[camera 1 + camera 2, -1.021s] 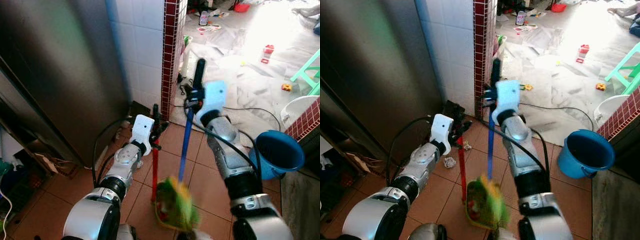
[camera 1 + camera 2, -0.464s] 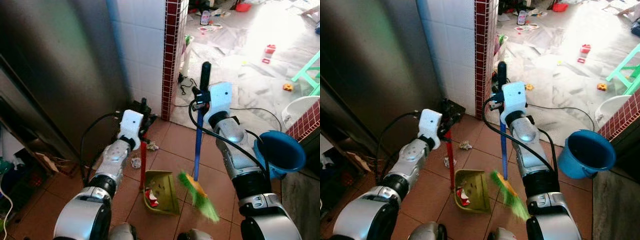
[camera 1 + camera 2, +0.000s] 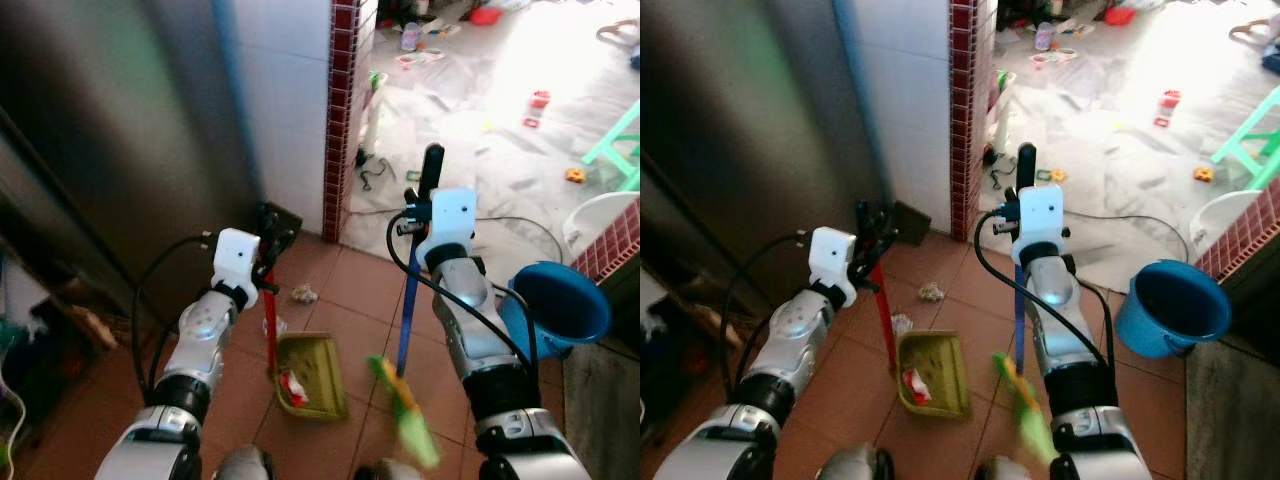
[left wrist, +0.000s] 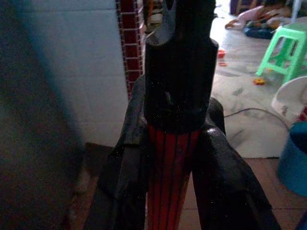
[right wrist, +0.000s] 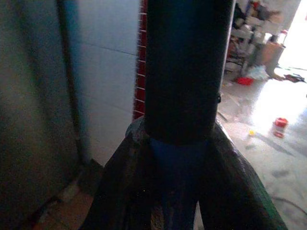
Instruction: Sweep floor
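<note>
My left gripper (image 3: 266, 248) is shut on the red handle (image 4: 169, 184) of a yellow-green dustpan (image 3: 318, 372). The pan rests on the terracotta tiles and holds red scraps (image 3: 291, 386). My right gripper (image 3: 421, 207) is shut on the blue handle (image 3: 405, 322) of a broom, just under its black grip (image 5: 184, 67). The broom's green and yellow bristles (image 3: 406, 418) are blurred, just right of the pan. A crumpled paper (image 3: 303, 294) lies beyond the pan, and a smaller scrap (image 3: 902, 323) lies by the red handle.
A dark metal appliance (image 3: 120, 150) and a white-tiled wall with a red-tiled corner post (image 3: 340, 110) stand ahead left. A blue bucket (image 3: 556, 304) sits right, beside a white basin (image 3: 605, 215) and a green stool (image 3: 620, 135). Cables and toys lie on the pale floor beyond.
The broom head was over the dustpan a second ago; it has swung out to the pan's right. Both arms have spread slightly, and the dustpan now lies uncovered with red scraps inside.
</note>
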Available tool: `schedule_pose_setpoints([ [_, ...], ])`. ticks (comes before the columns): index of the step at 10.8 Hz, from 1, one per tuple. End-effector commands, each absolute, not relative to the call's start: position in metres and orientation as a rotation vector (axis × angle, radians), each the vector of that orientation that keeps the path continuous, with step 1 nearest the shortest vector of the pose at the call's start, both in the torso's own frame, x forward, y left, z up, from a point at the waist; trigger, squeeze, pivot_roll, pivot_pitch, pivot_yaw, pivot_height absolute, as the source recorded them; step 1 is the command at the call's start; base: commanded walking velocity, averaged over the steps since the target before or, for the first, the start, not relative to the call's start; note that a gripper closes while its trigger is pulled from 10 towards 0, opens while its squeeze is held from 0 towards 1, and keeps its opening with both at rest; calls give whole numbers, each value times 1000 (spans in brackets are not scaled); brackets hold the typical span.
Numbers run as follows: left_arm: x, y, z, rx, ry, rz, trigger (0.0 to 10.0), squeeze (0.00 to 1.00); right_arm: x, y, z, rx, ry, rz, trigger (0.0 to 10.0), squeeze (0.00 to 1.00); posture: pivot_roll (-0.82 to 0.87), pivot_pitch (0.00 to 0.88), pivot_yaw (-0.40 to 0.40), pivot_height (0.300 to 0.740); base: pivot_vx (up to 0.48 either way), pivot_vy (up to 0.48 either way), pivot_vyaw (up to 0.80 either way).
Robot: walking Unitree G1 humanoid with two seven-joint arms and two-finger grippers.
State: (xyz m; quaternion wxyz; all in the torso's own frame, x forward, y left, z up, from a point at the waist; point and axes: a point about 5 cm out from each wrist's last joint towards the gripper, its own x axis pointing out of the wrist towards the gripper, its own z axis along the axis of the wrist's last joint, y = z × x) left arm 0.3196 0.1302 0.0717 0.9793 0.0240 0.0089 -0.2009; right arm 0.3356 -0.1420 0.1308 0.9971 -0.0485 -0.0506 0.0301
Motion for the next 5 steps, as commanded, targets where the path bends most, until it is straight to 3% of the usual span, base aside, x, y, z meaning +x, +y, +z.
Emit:
schedule_pose_setpoints([
  [1,323,130,88,43,-48,-430,10000,0,338,-147,130,-79,-100,23,10000,0,-28,0,15,740,0,0,-800],
  [5,320,128,99,16,-61,-450,10000,0,342,-164,129,-140,-83,-111,10000,0,-21,0,-4,740,0,-60,-800],
])
